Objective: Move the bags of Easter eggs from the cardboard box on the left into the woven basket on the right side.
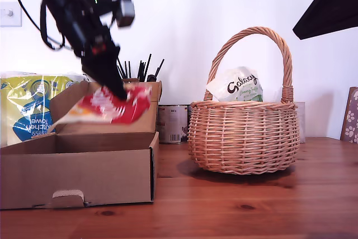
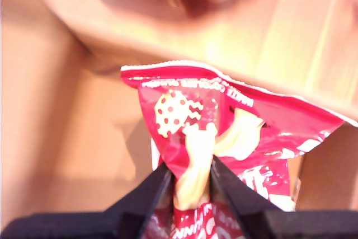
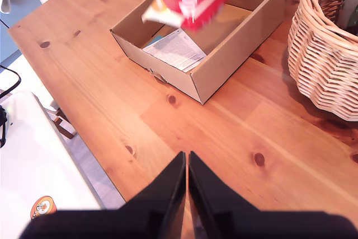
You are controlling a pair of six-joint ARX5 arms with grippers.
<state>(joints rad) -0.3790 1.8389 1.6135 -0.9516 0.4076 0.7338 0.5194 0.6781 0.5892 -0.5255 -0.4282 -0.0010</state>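
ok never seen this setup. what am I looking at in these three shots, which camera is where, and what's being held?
It's a two-armed robot at a wooden table. One picture comes from a fixed camera off the arms; the other two come from cameras riding on each arm's gripper.

In the exterior view, a cardboard box sits on that view's left and a woven basket on its right, with a cream-and-green bag already inside.

My first gripper is shut on a red bag, held up over the box. The first wrist view shows the bag pinched between the black fingers.

My second gripper is shut and holds nothing. It hangs above the bare table, looking across at the box and basket.

A kitchen towel pack stands behind the box.
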